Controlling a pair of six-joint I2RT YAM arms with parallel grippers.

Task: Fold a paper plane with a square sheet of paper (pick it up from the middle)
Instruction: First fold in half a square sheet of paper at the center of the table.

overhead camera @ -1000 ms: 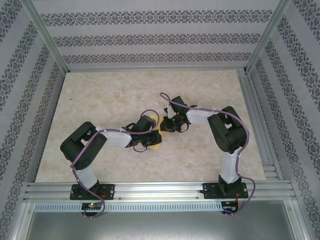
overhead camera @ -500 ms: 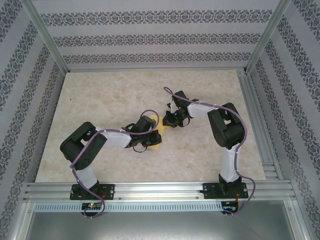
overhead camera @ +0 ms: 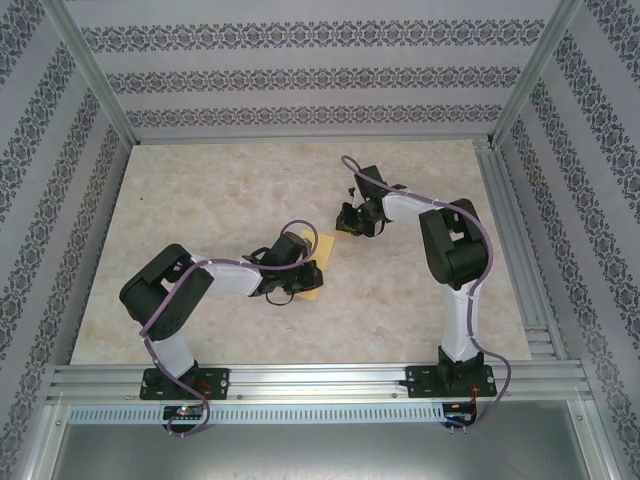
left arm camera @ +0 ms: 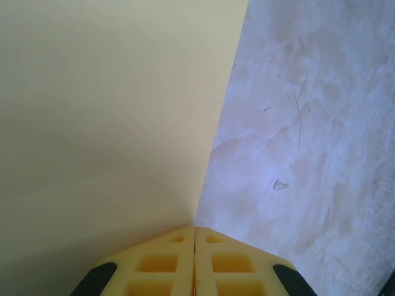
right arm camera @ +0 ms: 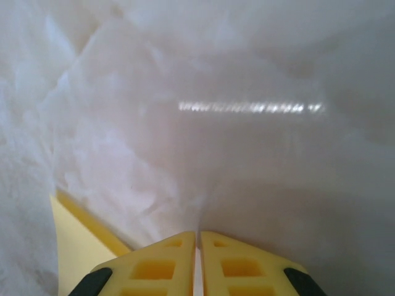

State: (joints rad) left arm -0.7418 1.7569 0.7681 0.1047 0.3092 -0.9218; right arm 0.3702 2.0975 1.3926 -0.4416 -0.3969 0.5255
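Left gripper [left arm camera: 195, 229] clenched, tips at the paper [left arm camera: 111, 123] edge, mid-table [left arm camera: 308, 123]; pinching or pressing, can't tell. Right gripper [right arm camera: 199, 234] clenched, empty, near the paper. Paper's probably light, floppy, slippery, easily creased. I'd grip mid-sheet, gently.

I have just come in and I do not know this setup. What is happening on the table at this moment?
A robot is folding a thin yellow-orange sheet of paper that lies on the pale marbled table. The left gripper is shut, with its tips right at the edge of the paper; whether it pinches the sheet is not clear. The right gripper is also shut and empty, beside the paper and not touching it. How far the folding has got cannot be told.
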